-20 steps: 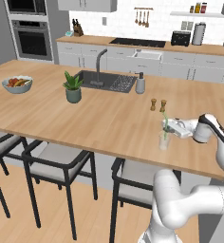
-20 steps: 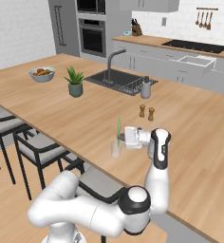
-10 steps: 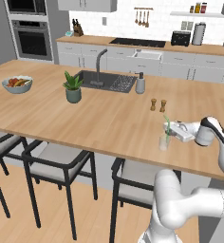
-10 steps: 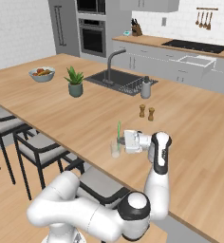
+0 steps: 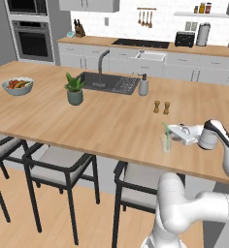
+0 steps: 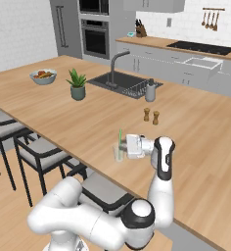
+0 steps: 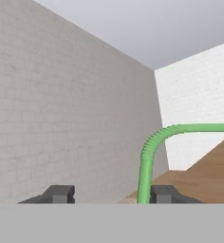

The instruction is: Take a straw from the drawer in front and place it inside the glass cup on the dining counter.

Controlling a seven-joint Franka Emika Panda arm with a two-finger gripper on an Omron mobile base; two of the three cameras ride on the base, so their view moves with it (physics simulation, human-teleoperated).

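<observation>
White brick walls [image 7: 61, 118], wood floor [image 5: 19, 223], black-framed stools [image 5: 63, 169], and a wall oven [image 5: 34, 38].

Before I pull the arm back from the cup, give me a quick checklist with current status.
1. Thin bright green straw stands inside the small clear glass cup: ok.
2. Cup upright on the light wooden dining counter: ok.
3. Gripper fingers spread apart: ok.
4. Straw free of both fingertips: not ok, it runs right against one fingertip in the hand view.
5. Cup set back from the counter's near edge: cannot tell, it looks close.
6. Two small brown shakers out of the retreat path: ok.
</observation>
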